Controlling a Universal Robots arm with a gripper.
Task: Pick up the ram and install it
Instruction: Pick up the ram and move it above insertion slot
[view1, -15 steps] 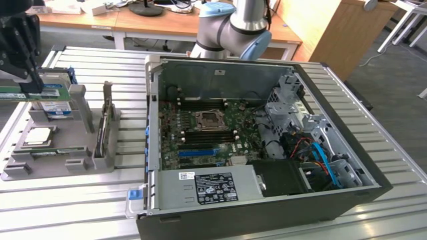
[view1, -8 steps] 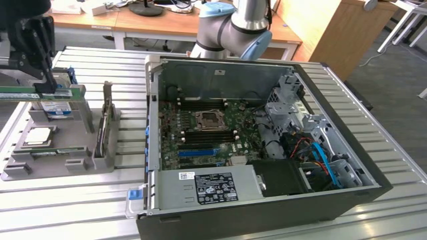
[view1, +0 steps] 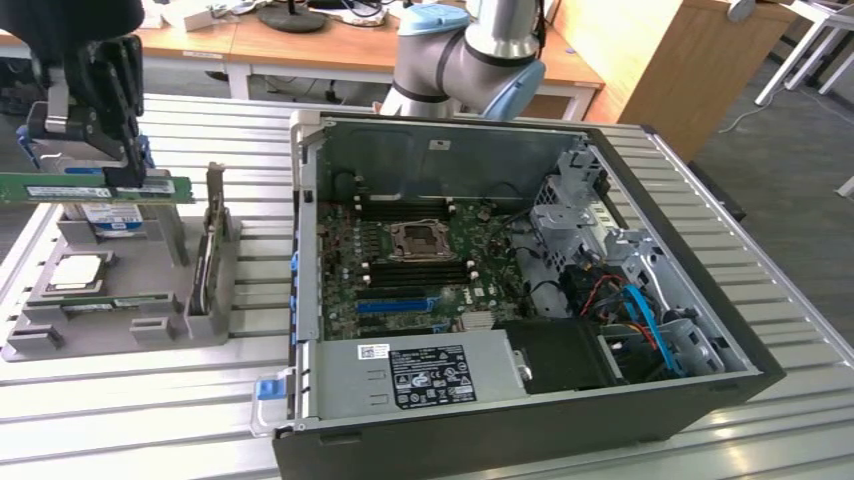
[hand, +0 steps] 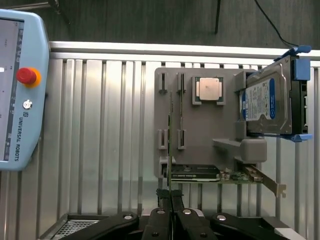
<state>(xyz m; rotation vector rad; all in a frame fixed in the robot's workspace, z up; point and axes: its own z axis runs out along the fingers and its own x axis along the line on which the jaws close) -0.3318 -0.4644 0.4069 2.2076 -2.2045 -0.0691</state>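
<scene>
The ram (view1: 80, 187), a slim green stick with a white sticker, hangs level above the grey parts tray (view1: 80, 340) at the exterior view's left. My gripper (view1: 88, 165) is shut on the stick's upper edge. In the wrist view the ram (hand: 170, 145) is seen edge-on as a thin line running out from my fingertips, with the gripper (hand: 170, 202) clamped on it over the tray (hand: 200, 140). The open computer case (view1: 747, 380) lies to the exterior view's right, its motherboard (view1: 354, 250) showing dark memory slots (view1: 407, 267) beside the processor socket (view1: 416, 240).
The tray holds a processor (view1: 75, 270), a blue-labelled hard drive (hand: 267, 100), an upright expansion card (view1: 208, 255) and a second green stick (view1: 120, 302). A blue slot strip (view1: 394, 303) sits on the motherboard. A teach pendant (hand: 20, 90) lies on the slatted metal table (view1: 134, 410).
</scene>
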